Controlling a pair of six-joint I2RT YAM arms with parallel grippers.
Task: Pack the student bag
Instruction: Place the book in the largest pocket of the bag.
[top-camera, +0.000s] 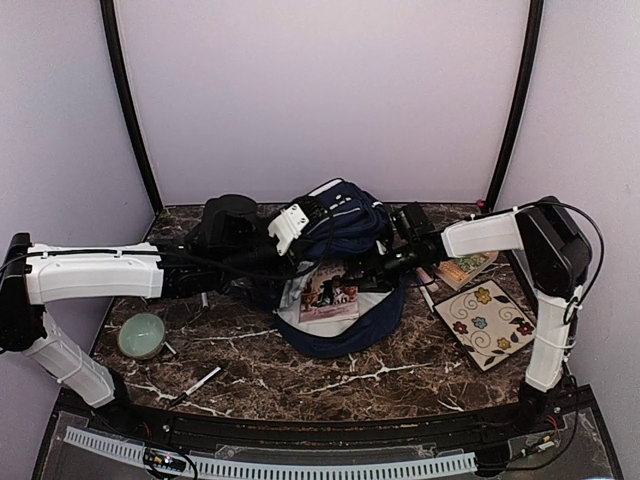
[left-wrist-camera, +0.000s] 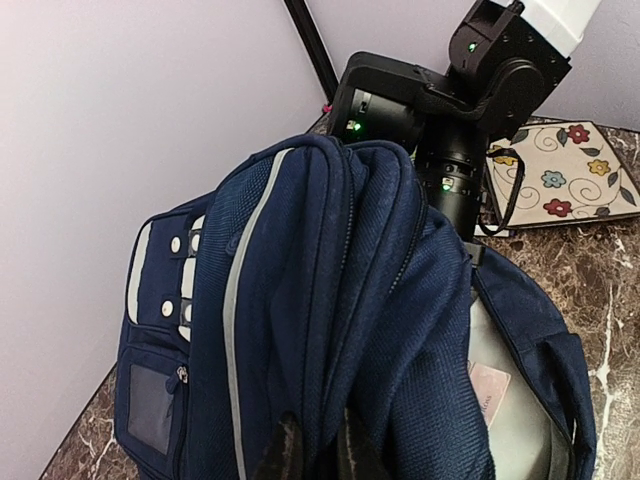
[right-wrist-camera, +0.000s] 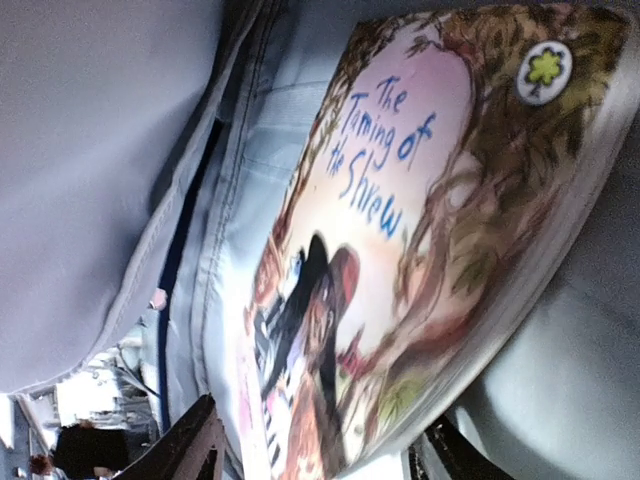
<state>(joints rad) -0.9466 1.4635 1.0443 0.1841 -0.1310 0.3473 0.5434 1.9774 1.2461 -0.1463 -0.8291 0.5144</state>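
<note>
Two robot arms are working at a navy bag (top-camera: 350, 220), which is sitting in the middle of a dark marble worktop (top-camera: 300, 375) with its mouth gaping toward my bases. My left claw (left-wrist-camera: 318, 450) is pinching a fold of the bag's upper flap, narrow and tight on the fabric, and is holding that flap up so the mouth is standing wide. My right claw (right-wrist-camera: 320, 450) is reaching in from the bag's right side. Its fingers are standing apart on either side of a picture book (top-camera: 330, 292), and I cannot tell whether they are touching it. The book is lying cover-up inside the bag, on the pale lining, with part of it showing in the mouth.

I judge that I am at the step of placing the book in the bag. The next move is calling for my right claw to draw straight back out of the mouth without dragging the book or snagging the lining, while my left claw is holding the flap high.
</note>
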